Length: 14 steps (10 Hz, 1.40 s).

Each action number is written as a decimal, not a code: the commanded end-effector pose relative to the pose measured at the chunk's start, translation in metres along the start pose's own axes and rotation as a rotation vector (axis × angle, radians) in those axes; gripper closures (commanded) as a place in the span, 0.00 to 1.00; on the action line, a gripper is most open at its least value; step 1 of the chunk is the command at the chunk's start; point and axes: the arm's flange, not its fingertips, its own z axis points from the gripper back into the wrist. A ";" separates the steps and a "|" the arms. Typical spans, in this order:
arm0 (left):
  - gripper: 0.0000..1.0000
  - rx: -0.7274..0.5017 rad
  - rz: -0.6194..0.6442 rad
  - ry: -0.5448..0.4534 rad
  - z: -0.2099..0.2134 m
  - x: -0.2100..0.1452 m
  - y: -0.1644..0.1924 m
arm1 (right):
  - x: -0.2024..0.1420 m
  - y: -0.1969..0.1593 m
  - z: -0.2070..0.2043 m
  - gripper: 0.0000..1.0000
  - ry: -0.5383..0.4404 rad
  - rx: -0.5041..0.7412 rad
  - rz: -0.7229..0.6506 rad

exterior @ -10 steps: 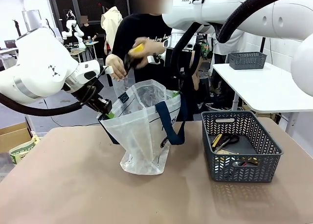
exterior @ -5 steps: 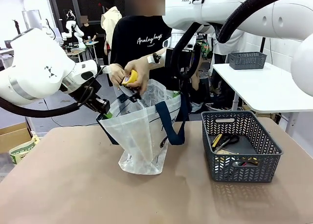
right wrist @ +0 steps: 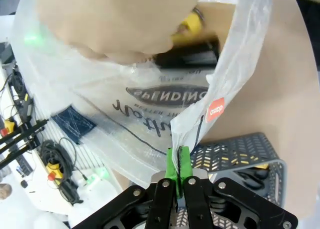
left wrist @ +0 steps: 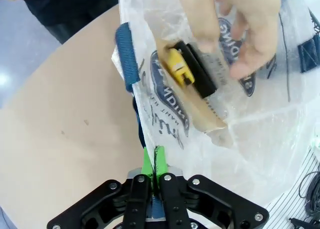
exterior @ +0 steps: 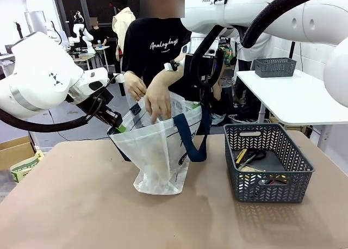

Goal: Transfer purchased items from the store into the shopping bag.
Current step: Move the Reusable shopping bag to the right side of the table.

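Observation:
The shopping bag (exterior: 160, 145) stands open in the middle of the table. My left gripper (exterior: 118, 128) is shut on its left rim and my right gripper (exterior: 197, 103) on its right rim, holding the mouth apart. The person's hand (exterior: 159, 99) reaches into the bag. In the left wrist view, the green pads of my left gripper (left wrist: 153, 159) pinch the bag (left wrist: 250, 139), and the hand holds a yellow and black item (left wrist: 187, 71) inside. My right gripper (right wrist: 178, 161) pinches the bag's edge (right wrist: 100, 104) over the same item (right wrist: 192, 46). The store (exterior: 272, 192) stands at the right with several items (exterior: 250, 156) in it.
The person stands at the far side, just behind the bag. A white side table (exterior: 304, 102) at the back right carries a second grey basket (exterior: 275, 67). A cardboard box (exterior: 16, 151) sits off the table's left edge. Bare tabletop lies in front of the bag.
The person's hand has brought the yellow and black item down from above the bag into its mouth. Both grippers have kept their hold on the rim.

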 end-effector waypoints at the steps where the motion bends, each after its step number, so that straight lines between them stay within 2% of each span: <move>1: 1.00 -0.038 -0.033 0.000 0.001 -0.008 0.003 | 0.001 -0.003 0.006 1.00 0.023 -0.002 0.020; 2: 1.00 -0.052 -0.047 0.009 -0.001 -0.008 0.002 | 0.001 -0.004 0.007 1.00 0.020 0.001 0.022; 3: 1.00 -0.003 -0.007 0.004 0.000 -0.001 0.000 | 0.000 0.000 0.000 1.00 0.000 0.000 0.000; 14: 1.00 -0.003 -0.007 0.004 0.000 -0.001 0.000 | 0.000 0.000 0.000 1.00 0.000 0.000 0.000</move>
